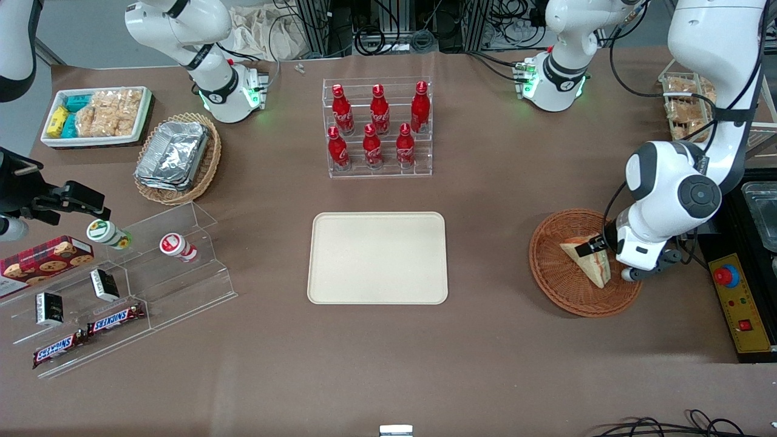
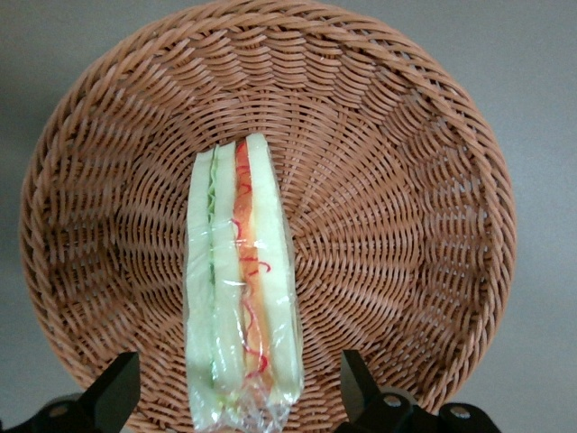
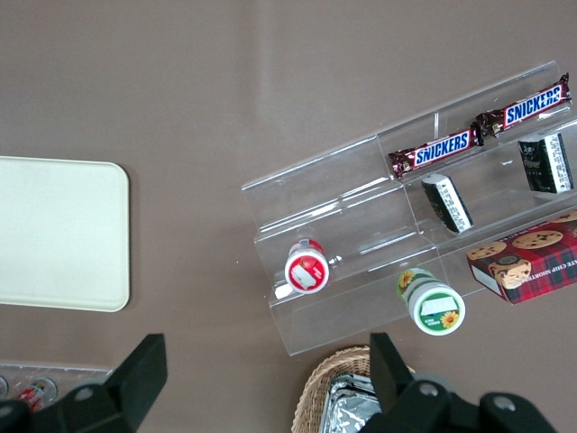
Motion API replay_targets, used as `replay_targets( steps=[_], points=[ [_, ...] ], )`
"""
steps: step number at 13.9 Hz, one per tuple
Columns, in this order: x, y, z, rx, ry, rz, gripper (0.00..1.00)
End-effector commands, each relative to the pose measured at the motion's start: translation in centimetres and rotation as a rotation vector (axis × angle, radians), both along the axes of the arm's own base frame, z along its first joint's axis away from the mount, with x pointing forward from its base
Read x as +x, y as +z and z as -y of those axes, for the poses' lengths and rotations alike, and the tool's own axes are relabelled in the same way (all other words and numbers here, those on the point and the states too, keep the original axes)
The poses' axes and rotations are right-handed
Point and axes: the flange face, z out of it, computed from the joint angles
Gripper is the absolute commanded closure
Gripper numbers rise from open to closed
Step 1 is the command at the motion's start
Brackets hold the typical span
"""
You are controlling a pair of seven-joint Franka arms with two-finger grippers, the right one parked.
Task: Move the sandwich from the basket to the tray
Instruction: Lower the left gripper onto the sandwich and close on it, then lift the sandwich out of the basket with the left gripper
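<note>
Sandwich (image 2: 242,280): triangular wedge in clear wrap, pale bread with orange-red and green filling at its cut edge, standing on edge in the basket (image 1: 558,285).

Basket: round, shallow, reddish-brown wicker, resting on the brown worktop (image 1: 485,364) toward the working arm's end, well apart from the tray (image 1: 377,257).

Gripper (image 1: 598,246): low over the basket, above the part of the sandwich farthest from the front camera. In the wrist view its jaws stand wide apart, one dark fingertip (image 2: 113,390) on each side of the wrapped wedge, neither appearing to touch it, though contact is hard to judge there. Nothing is held.

Tray: flat, cream-beige, rounded corners, low rim, lying near the middle of the worktop, nearer the front camera than the rack of red bottles (image 1: 378,127).

Other stock, all toward the parked arm's end relative to the tray: tan wicker basket with foil containers (image 1: 176,155); white bin of snack packets (image 1: 97,115); clear stepped display stand (image 1: 139,285) carrying two small cups, dark packets and Snickers bars (image 1: 115,318); a red box of cookies (image 1: 42,258) beside the stand.
</note>
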Motion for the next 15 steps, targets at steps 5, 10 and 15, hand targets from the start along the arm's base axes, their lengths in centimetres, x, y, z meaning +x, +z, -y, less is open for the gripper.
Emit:
replay_targets(
  steps=[5,10,15],
  points=[
    [0.1,-2.8,0.1,-0.011,0.037,0.008,0.63],
    [0.2,-2.7,0.1,-0.011,0.037,0.009,1.0],
    [1.1,0.4,0.1,-0.001,0.032,0.047,1.0]
  ],
)
